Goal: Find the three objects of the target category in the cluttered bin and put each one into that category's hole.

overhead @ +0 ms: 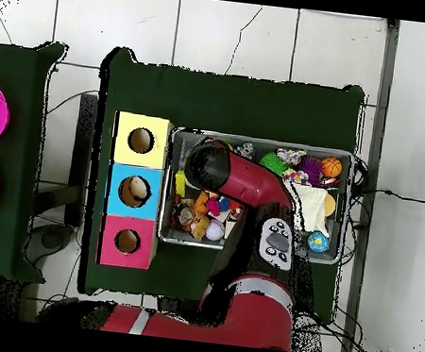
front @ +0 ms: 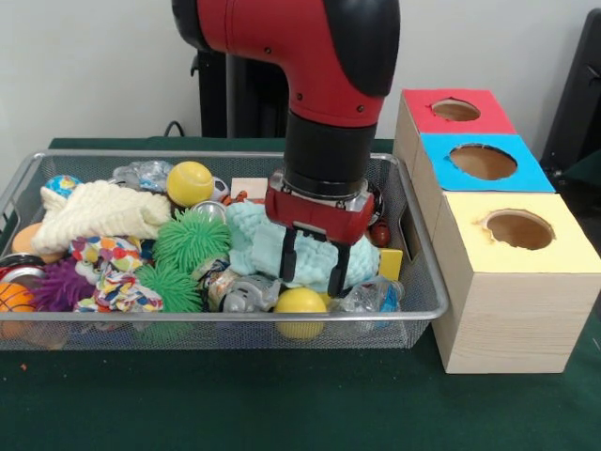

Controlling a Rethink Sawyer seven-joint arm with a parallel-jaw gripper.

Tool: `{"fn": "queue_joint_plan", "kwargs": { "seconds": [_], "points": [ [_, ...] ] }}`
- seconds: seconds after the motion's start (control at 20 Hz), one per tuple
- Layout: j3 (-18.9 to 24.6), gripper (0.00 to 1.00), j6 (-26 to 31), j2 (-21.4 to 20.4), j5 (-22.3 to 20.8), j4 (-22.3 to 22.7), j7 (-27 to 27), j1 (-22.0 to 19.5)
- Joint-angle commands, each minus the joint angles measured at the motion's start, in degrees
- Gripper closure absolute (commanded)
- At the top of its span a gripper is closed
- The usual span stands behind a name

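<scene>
green cloth table (front: pixel 282 404), white tiled floor (overhead: pixel 232 34), white wall (front: pixel 84 66).

green table (front: pixel 235 404), wire basket (front: pixel 427 305), wooden boxes (front: pixel 512 319)

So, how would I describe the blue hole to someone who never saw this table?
Find the row of three wooden boxes beside the wire basket. The blue hole is the round opening in the middle box's top. Its neighbours have a red top and a yellow top.
</scene>
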Motion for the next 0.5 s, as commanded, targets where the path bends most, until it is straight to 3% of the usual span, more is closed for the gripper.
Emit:
{"fn": "queue_joint_plan", "kwargs": {
  "seconds": [0.05, 0.5],
  "points": [
    [4.0, 0.0, -2.9, 5.3, 3.5, 2.5, 13.6, -0.6],
    [2.7, 0.0, -3.3, 6.1, 5.6, 2.5, 15.1, 2.0]
  ]
}}
